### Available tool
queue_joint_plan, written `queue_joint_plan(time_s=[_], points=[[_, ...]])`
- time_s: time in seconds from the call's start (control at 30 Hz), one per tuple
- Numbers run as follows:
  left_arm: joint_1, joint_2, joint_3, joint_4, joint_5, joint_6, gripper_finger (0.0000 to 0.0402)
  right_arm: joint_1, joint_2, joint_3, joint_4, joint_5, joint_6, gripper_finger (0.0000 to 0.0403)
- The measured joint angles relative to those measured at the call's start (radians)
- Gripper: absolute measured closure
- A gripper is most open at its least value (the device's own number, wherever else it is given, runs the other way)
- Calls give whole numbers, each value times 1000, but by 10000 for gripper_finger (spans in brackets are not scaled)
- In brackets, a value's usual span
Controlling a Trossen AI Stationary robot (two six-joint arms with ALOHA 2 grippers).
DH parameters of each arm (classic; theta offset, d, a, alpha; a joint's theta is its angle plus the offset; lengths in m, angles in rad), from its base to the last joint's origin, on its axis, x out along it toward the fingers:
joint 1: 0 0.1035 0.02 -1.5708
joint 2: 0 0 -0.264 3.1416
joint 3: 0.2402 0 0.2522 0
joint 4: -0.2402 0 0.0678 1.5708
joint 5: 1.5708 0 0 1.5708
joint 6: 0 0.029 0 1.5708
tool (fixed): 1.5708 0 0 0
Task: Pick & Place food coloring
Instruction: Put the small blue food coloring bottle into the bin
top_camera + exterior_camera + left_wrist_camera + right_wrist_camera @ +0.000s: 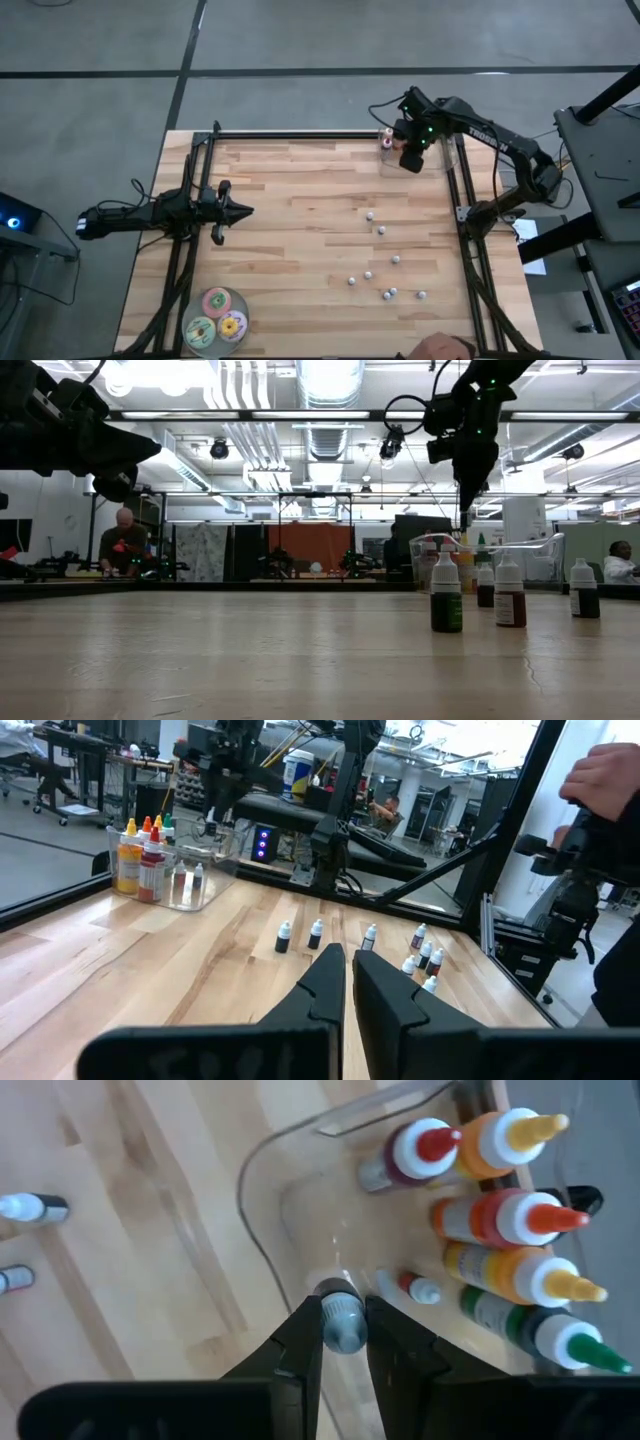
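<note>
The right tool (pixel 343 1342) grips a small bottle (pixel 341 1320), seemingly upright, directly above the clear bin (pixel 262 1170)

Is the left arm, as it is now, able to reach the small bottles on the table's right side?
Probably yes: the left pincer points toward the small bottles, with bare wood between.

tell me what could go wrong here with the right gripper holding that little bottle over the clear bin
1. The right gripper pinches the small bottle only near its cap, so it may tip on release and fall on its side in the clear bin.
2. A tiny bottle already stands on the bin floor beside the drop spot; the new one could land on it.
3. The tall dropper bottles crowd one side; the fingers might knock them when withdrawing.
</note>
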Motion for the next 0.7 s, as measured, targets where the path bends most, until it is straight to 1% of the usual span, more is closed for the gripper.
queue_joint_plan(time_s=[0.17,0.33,0.5,0.7], points=[[0,0,0,0,0,0,402,-25,0,0,2,0,-58,344],[0,0,0,0,0,0,402,-43,16,-1,12,-2,-48,344],[0,0,0,0,0,0,402,-70,61,-1,19,1,48,344],[0,0,0,0,0,0,402,-95,114,-1,74,3,169,344]])
